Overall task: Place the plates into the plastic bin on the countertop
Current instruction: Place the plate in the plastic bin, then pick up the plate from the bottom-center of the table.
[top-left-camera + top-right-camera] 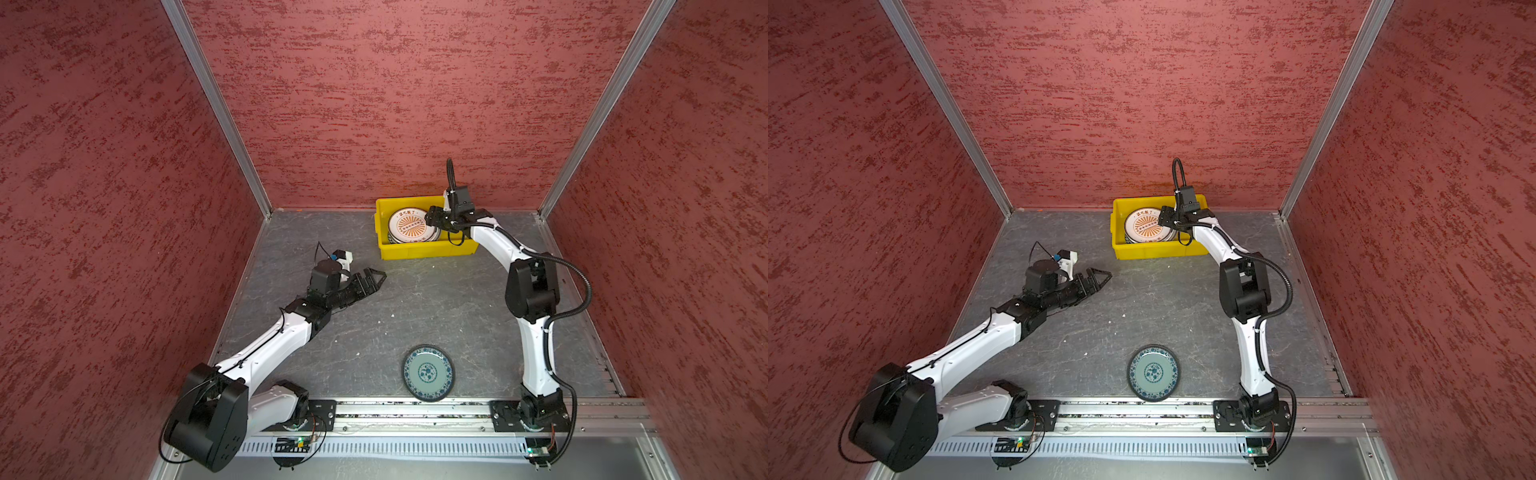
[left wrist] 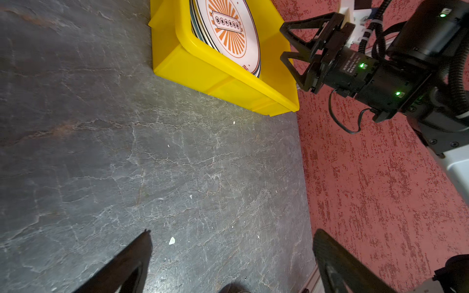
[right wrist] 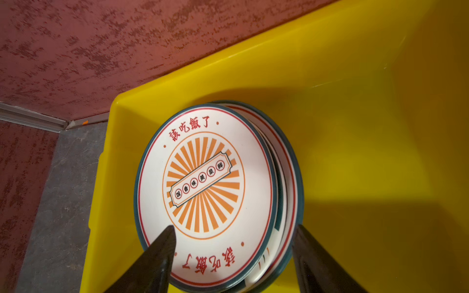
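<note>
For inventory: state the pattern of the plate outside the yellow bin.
Round teal plate: blue floral print, dark rim; both top views.

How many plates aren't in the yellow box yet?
1. The teal plate lies on the countertop by the front rail. The other plates sit stacked in the yellow bin. More might be hidden.

Upper middle of the frame: yellow plastic bin point(image 2: 223, 83) on the grey veined table point(image 2: 127, 152), holding stacked plates point(image 2: 228, 28), topmost orange-rayed. Upper right: right hand point(image 2: 282, 41) just beside the bin's rim, jaws apart. Bottom edge: left hand point(image 2: 232, 232), jaws spread wide.
</note>
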Robot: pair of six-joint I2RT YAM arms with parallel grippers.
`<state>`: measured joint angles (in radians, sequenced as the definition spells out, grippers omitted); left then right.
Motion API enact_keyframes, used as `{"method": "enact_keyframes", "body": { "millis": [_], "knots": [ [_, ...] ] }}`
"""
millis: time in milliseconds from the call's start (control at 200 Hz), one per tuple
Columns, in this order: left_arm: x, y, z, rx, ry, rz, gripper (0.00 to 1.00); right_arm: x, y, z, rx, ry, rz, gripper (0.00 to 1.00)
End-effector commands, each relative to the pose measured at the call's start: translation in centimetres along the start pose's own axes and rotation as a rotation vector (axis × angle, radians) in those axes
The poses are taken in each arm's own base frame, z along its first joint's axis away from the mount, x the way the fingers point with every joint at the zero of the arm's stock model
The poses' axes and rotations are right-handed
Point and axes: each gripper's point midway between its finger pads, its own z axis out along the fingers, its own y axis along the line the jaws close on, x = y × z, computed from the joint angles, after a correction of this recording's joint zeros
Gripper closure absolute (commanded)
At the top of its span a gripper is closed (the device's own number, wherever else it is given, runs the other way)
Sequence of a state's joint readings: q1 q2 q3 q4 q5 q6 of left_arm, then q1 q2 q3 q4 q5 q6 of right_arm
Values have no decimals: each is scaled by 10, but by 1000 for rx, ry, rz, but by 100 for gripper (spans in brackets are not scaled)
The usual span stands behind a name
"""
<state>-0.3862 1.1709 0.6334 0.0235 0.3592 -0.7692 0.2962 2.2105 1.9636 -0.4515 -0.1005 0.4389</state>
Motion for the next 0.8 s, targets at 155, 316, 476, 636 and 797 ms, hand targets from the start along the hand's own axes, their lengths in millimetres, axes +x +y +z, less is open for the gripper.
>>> {"method": "enact_keyframes", "body": {
  "millis": [155, 316, 476, 636, 797],
  "knots": [
    [5, 7, -2, -20, 4, 21, 1, -11, 5, -76, 2, -97, -43, 25],
    [15, 21, -4, -70, 23, 36, 1, 32, 10, -133, -106, -66, -23, 23],
    [30, 30, 0, -82, 57, 40, 1, 102, -1, -182, -199, -5, 19, 21],
    [41, 35, 11, -74, 94, 40, 1, 173, -13, -200, -274, 124, 93, 20],
    [46, 36, 25, -43, 97, 6, 1, 234, -28, -212, -321, 225, 218, 20]
  ]
}}
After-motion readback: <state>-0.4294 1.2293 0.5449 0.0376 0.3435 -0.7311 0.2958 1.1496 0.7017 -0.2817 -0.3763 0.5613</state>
